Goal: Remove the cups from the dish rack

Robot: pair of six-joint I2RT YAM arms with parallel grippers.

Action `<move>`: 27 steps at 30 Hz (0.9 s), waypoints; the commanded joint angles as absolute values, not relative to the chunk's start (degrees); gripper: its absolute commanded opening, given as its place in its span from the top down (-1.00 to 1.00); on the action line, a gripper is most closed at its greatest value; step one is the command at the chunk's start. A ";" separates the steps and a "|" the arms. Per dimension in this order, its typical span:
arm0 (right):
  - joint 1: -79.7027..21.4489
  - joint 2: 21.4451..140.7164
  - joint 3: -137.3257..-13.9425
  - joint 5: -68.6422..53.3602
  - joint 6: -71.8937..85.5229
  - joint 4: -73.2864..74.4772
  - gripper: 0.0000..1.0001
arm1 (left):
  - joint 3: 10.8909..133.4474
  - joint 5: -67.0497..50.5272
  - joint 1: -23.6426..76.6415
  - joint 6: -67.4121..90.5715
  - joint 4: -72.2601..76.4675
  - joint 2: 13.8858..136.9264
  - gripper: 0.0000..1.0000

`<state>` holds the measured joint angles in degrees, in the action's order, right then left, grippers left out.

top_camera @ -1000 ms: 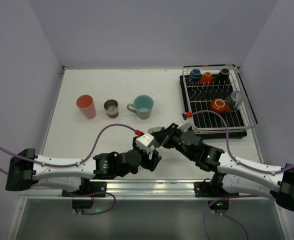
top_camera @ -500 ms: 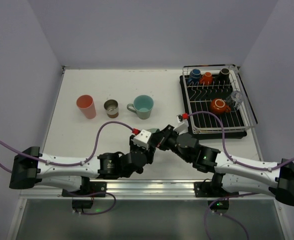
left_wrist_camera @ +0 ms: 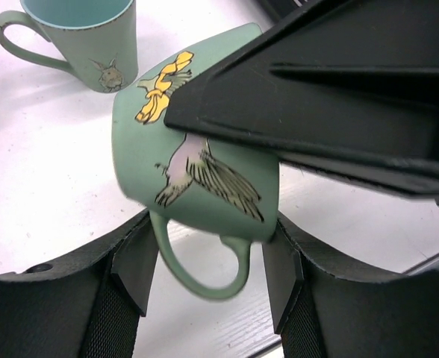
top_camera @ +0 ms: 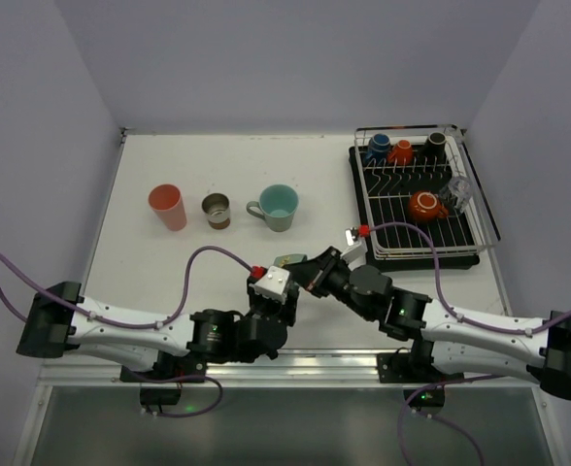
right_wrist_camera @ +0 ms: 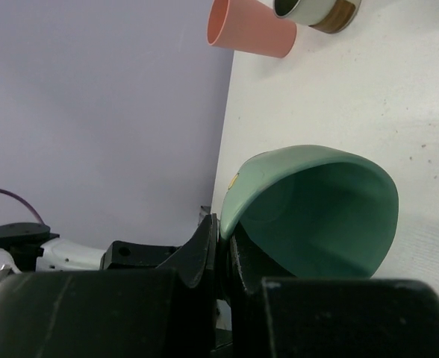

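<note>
Above white table (top_camera: 150,165), green mug (left_wrist_camera: 197,171) tilts sideways, handle toward left end effector (left_wrist_camera: 208,261).

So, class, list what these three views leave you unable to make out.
Top view: green mug, mostly hidden under the wrists.
Right wrist view: its handle, behind the mug's body; right hand covers the pinched rim.
Left wrist view: whether the left hand touches the mug.
Top view: clear glass in the dish rack, too small to judge its pose.
</note>
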<state>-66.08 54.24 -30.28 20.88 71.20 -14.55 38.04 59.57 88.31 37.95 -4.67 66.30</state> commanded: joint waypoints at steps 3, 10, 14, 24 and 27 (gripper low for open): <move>-65.83 52.03 -29.09 25.84 71.98 -15.21 1.00 | 40.43 71.54 93.42 40.61 -3.69 64.34 -0.29; -65.74 51.24 -29.18 27.68 71.81 -14.15 1.00 | 40.43 71.54 96.59 39.29 -2.47 64.69 -0.48; -65.74 50.80 -29.00 26.46 71.72 -15.81 1.00 | 40.69 73.47 95.81 39.82 -3.08 65.91 -0.55; -65.83 53.35 -29.79 20.31 70.93 -19.60 1.00 | 39.02 66.54 87.90 30.06 9.48 65.92 -0.43; -65.83 53.88 -29.62 19.69 70.93 -20.39 1.00 | 38.94 64.87 85.44 30.50 9.49 66.71 -0.39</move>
